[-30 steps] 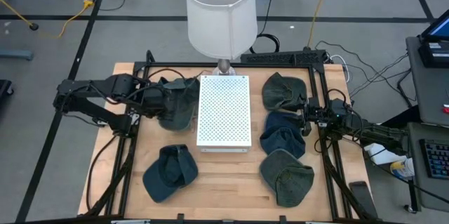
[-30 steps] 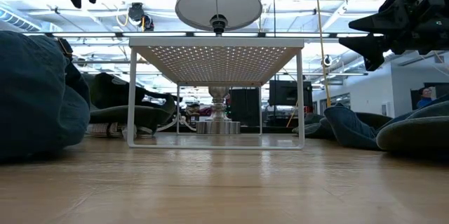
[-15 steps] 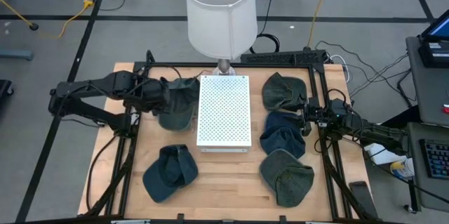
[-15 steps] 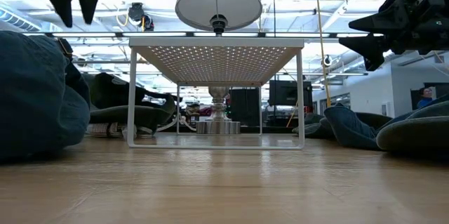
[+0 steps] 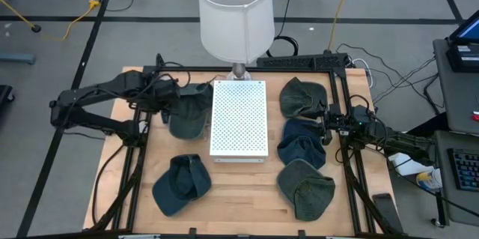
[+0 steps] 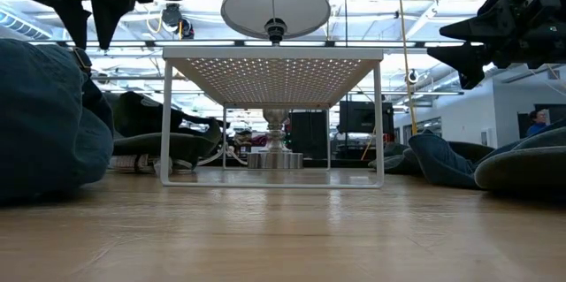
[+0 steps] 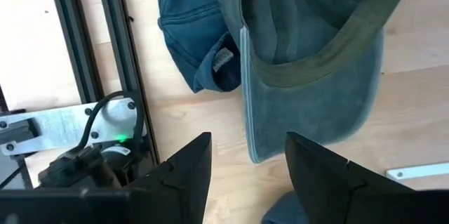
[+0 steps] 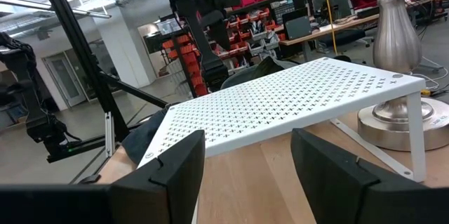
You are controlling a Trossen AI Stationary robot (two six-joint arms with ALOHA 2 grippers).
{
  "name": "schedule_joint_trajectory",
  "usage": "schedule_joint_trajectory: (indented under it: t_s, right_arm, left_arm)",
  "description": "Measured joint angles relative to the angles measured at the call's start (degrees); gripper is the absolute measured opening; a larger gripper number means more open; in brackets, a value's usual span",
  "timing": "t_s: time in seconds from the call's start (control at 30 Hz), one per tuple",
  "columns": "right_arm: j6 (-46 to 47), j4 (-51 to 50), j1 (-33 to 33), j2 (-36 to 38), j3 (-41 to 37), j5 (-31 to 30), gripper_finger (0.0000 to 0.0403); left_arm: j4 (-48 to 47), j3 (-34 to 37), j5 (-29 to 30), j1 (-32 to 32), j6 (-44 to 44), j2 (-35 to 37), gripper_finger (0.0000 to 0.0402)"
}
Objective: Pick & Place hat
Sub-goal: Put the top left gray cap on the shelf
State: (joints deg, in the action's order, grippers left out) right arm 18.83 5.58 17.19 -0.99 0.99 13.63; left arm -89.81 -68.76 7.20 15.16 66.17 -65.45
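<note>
We take the white rack at the middle of the table as our landmark.

Left gripper hangs above the table just off the rack's left side. Its fingers stand apart and we see nothing between them. In the left wrist view a green hat lies below it, partly over a blue hat; both rest on the wood.

In the high view that pair lies against the rack's left edge. Another blue hat sits off the rack's near-left corner.

Right of the rack we count three hats in a column: green, blue, green.

Right gripper waits just right of that column, raised, fingers wide apart and empty.

A lamp stands behind the rack.
</note>
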Motion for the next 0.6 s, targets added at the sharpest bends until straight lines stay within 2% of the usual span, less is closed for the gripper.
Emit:
schedule_joint_trajectory:
  t_s: [0.6]
  right_arm:
    - [-0.02,0.0,0.01,0.01,0.0,0.0,0.0208]
  left_arm:
    - [15.73,16.23,-0.13,0.37,1.25,-0.28,0.0186]
